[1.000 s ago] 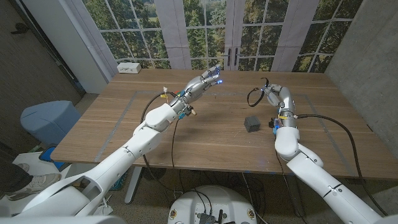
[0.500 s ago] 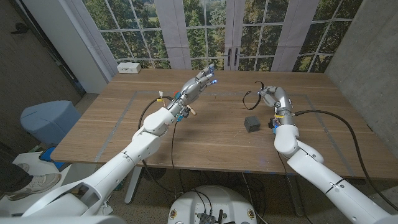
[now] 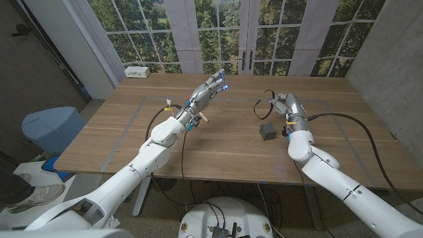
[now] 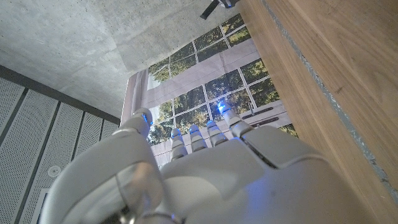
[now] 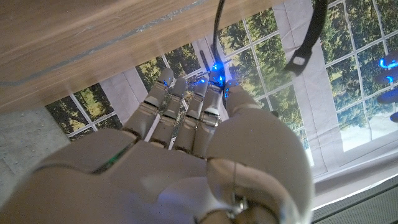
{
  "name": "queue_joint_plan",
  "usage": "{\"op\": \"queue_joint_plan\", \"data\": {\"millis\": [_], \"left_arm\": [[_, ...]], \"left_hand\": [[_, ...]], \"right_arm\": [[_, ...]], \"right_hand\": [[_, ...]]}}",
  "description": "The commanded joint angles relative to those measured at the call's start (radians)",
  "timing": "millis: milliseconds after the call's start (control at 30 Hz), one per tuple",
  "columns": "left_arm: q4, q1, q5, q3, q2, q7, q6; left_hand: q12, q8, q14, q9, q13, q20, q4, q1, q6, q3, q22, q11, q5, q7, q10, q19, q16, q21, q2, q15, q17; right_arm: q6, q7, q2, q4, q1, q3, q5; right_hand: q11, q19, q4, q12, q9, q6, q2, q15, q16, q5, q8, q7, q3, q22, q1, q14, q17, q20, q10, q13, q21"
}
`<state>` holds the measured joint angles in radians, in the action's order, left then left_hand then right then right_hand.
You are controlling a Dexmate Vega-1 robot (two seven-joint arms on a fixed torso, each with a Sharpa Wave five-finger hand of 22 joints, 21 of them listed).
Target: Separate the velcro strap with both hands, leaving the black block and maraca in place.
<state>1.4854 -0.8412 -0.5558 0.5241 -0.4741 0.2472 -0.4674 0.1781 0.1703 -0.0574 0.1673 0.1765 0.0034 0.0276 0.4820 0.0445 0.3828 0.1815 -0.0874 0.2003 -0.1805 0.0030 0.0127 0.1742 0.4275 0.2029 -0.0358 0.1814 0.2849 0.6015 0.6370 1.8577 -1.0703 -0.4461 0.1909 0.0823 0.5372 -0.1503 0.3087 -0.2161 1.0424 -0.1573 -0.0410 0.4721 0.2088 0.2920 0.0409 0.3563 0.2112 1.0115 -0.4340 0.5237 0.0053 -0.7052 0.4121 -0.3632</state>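
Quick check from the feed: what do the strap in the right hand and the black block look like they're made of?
Strap: thin, dark, probably fabric or webbing; it bends into a limp loop from the right hand. Block: matte black with squarish edges and no shine, maybe foam or plastic; too small to settle.
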Motion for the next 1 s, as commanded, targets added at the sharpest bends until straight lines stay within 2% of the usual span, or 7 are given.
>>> {"op": "queue_joint_plan", "data": {"millis": [33, 333, 467, 533, 600, 767, 1000], "left_arm": [[-0.005, -0.002, -0.009, -0.004, -0.002, 0.006, -0.003], [-0.019, 0.01, -0.014, -0.004, 0.0, 0.019, -0.001], [-0.025, 0.015, -0.015, -0.004, 0.0, 0.024, 0.0], [-0.028, 0.017, -0.016, -0.005, 0.002, 0.025, -0.001], [-0.031, 0.02, -0.018, -0.005, 0.002, 0.029, -0.001], [-0.039, 0.024, -0.022, -0.005, 0.004, 0.034, 0.001], [-0.049, 0.027, -0.027, -0.005, 0.008, 0.039, 0.001]], "left_hand": [[0.005, 0.005, -0.007, 0.003, 0.0, 0.003, 0.0, -0.009, -0.001, 0.014, 0.0, -0.004, 0.004, -0.001, -0.009, -0.004, 0.004, -0.001, -0.001, -0.044, -0.002], [0.006, 0.006, -0.009, 0.003, -0.001, 0.004, -0.003, -0.011, 0.001, 0.023, -0.001, -0.003, 0.005, -0.004, -0.01, -0.004, 0.004, -0.005, -0.007, -0.043, -0.005], [0.007, 0.006, -0.009, 0.003, -0.001, 0.004, -0.004, -0.012, 0.002, 0.025, -0.001, -0.002, 0.005, -0.004, -0.01, -0.004, 0.003, -0.005, -0.009, -0.043, -0.005], [0.007, 0.007, -0.01, 0.003, -0.001, 0.004, -0.004, -0.012, 0.002, 0.026, -0.001, -0.002, 0.005, -0.005, -0.01, -0.003, 0.003, -0.006, -0.01, -0.044, -0.006], [0.007, 0.007, -0.01, 0.003, -0.001, 0.005, -0.005, -0.013, 0.004, 0.028, -0.001, -0.003, 0.005, -0.006, -0.01, -0.003, 0.003, -0.007, -0.011, -0.043, -0.006], [0.008, 0.007, -0.01, 0.003, -0.001, 0.005, -0.008, -0.014, 0.004, 0.032, -0.002, -0.003, 0.004, -0.007, -0.011, -0.004, 0.003, -0.009, -0.013, -0.043, -0.007], [0.008, 0.007, -0.011, 0.003, -0.002, 0.005, -0.01, -0.015, 0.004, 0.036, -0.002, -0.001, 0.004, -0.006, -0.012, -0.003, 0.003, -0.01, -0.014, -0.043, -0.008]], "right_arm": [[0.14, -0.086, 0.031, 0.016, 0.061, -0.066, 0.016], [0.214, -0.14, 0.042, 0.03, 0.095, -0.09, -0.011], [0.229, -0.142, 0.042, 0.028, 0.104, -0.097, -0.021], [0.233, -0.148, 0.044, 0.028, 0.11, -0.1, -0.027], [0.234, -0.152, 0.045, 0.027, 0.114, -0.102, -0.034], [0.215, -0.162, 0.053, 0.022, 0.119, -0.101, -0.058], [0.145, -0.165, 0.06, -0.001, 0.117, -0.089, -0.096]], "right_hand": [[-0.01, -0.003, 0.001, -0.009, -0.004, -0.016, 0.004, -0.09, -0.003, -0.001, -0.007, -0.003, -0.005, 0.001, 0.004, 0.0, 0.001, -0.003, 0.019, 0.0, -0.008], [-0.033, -0.027, 0.003, -0.038, -0.004, -0.103, 0.017, -0.062, -0.014, 0.0, -0.048, -0.006, -0.024, -0.001, -0.017, 0.037, 0.009, 0.012, 0.069, -0.009, -0.01], [-0.041, -0.042, -0.001, -0.061, -0.002, -0.212, 0.022, -0.051, -0.024, 0.003, -0.092, -0.025, -0.036, -0.003, -0.02, 0.066, 0.01, 0.019, 0.113, -0.015, -0.012], [-0.043, -0.047, -0.001, -0.069, -0.002, -0.24, 0.024, -0.046, -0.027, 0.004, -0.1, -0.031, -0.041, -0.004, -0.023, 0.076, 0.01, 0.021, 0.132, -0.017, -0.012], [-0.046, -0.057, -0.002, -0.087, 0.0, -0.315, 0.027, -0.038, -0.034, 0.006, -0.114, -0.039, -0.05, -0.006, -0.025, 0.094, 0.011, 0.022, 0.178, -0.02, -0.014], [-0.063, -0.085, 0.01, -0.109, 0.004, -0.45, 0.047, -0.015, -0.057, 0.0, -0.12, -0.041, -0.082, -0.011, -0.063, 0.139, 0.006, 0.039, 0.257, -0.027, -0.01], [-0.067, -0.126, 0.03, -0.117, 0.009, -0.556, 0.046, 0.008, -0.088, -0.006, -0.119, -0.039, -0.11, -0.015, -0.122, 0.189, -0.001, 0.053, 0.327, -0.035, 0.005]]}}
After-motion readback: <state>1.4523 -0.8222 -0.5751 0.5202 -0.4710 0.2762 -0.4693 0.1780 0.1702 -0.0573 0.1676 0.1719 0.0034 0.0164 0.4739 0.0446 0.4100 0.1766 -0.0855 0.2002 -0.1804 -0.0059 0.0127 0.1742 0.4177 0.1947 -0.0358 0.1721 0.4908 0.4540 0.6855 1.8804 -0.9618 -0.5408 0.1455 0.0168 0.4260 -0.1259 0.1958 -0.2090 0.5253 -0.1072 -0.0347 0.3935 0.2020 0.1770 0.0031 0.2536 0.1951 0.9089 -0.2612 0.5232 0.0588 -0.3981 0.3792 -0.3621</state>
